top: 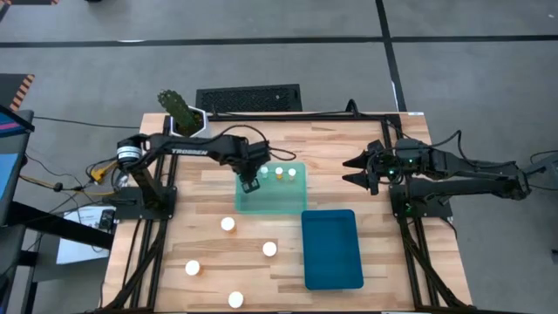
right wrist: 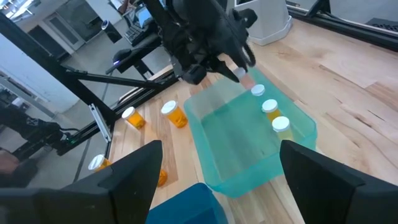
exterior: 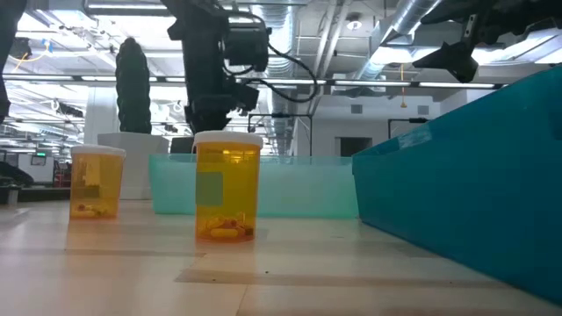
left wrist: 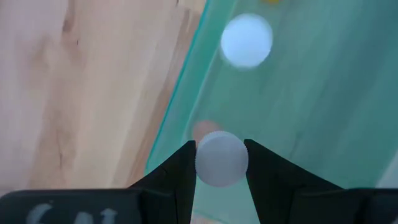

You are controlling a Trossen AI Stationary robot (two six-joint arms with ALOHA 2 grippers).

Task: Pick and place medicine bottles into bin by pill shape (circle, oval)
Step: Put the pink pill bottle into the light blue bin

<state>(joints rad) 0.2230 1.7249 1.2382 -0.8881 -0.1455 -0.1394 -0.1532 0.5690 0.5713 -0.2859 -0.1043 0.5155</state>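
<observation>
Gripped bottle (left wrist: 221,158) upright, cap upward

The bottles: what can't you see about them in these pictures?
- High view: the pills are hidden; mostly white caps show, with a little of the bodies, as on the loose bottles.
- Left wrist view: the left tool grips a bottle by its cap, which hides its body.
- Low view: the light green tray wall blurs the bottles inside.
- Right wrist view: labels are too small to read.
</observation>
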